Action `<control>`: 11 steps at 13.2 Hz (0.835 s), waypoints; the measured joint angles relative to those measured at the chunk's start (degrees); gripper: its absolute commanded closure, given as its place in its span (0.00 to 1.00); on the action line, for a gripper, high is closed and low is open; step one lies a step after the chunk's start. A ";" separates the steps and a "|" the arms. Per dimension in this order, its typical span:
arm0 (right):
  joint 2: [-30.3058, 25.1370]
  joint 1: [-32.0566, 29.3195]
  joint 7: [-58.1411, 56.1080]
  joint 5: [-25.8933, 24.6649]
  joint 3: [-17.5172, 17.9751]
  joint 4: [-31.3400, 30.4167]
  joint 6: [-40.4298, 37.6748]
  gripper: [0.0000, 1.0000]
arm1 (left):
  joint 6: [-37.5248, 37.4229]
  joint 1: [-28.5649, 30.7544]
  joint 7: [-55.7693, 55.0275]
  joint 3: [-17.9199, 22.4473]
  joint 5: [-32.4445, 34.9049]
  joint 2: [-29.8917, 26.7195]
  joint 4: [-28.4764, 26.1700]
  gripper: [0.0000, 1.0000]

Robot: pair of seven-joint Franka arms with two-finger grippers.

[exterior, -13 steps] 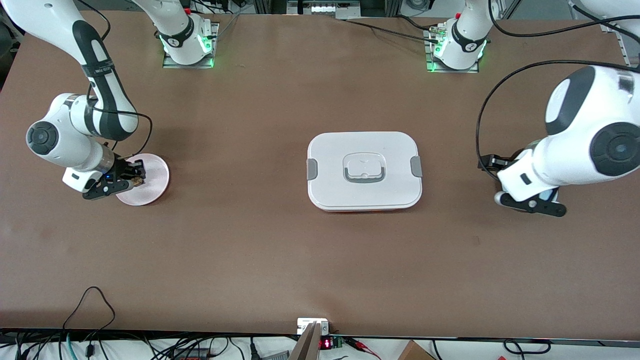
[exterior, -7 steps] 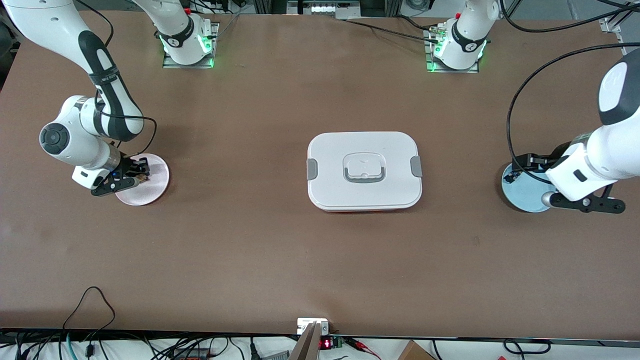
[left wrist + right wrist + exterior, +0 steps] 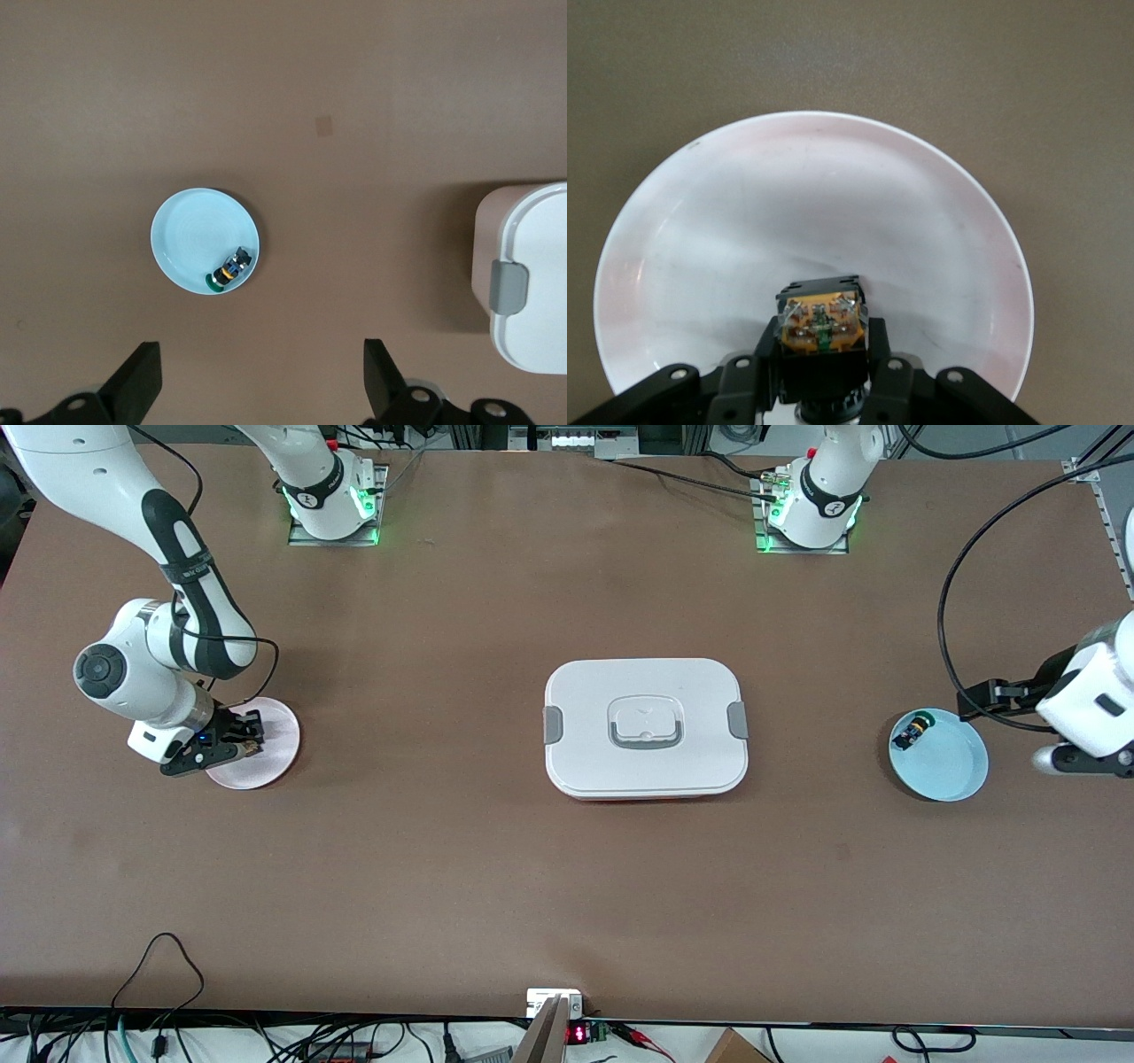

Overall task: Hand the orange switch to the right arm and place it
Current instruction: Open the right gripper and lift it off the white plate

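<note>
- Orange switch [image 3: 820, 329]: clamped between the closed fingers of the right gripper [image 3: 232, 746], low over the pink plate [image 3: 276, 717]; in the right wrist view its yellowish terminal end faces the camera, so its long axis appears to run roughly along the gripper's own axis, cap end hidden below; whether it touches the plate cannot be told.
- Pink plate: directly under the switch, at the right arm's end of the table; the release is judged to need only an opening of the fingers, with no sideways travel.
- White lidded container [image 3: 645, 728]: mid-table, well apart from both plates.
- Blue plate [image 3: 190, 230]: at the left arm's end of the table; holds the green-capped switch [image 3: 229, 268] lying on its side against the rim.
- Left gripper [image 3: 261, 385]: fingers spread wide and empty, high near the blue plate; this arm is still rising and drawing back.
</note>
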 measured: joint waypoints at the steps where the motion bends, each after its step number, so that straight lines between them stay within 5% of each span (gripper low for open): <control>1: -0.01 0.01 -0.08 0.00 0.17 0.26 0.10 0.00 | 2.22 -1.08 0.00 2.41 -1.45 -1.97 -2.10 0.00; 6: -4.25 1.10 -0.18 -0.01 0.94 3.12 -5.16 0.00 | 7.48 -8.45 -0.32 13.21 -2.83 -8.84 -10.49 0.00; 11: -12.08 6.29 4.87 -0.01 1.07 16.95 -31.75 0.00 | 10.49 -9.79 -1.47 14.89 -2.83 -14.44 -16.43 0.00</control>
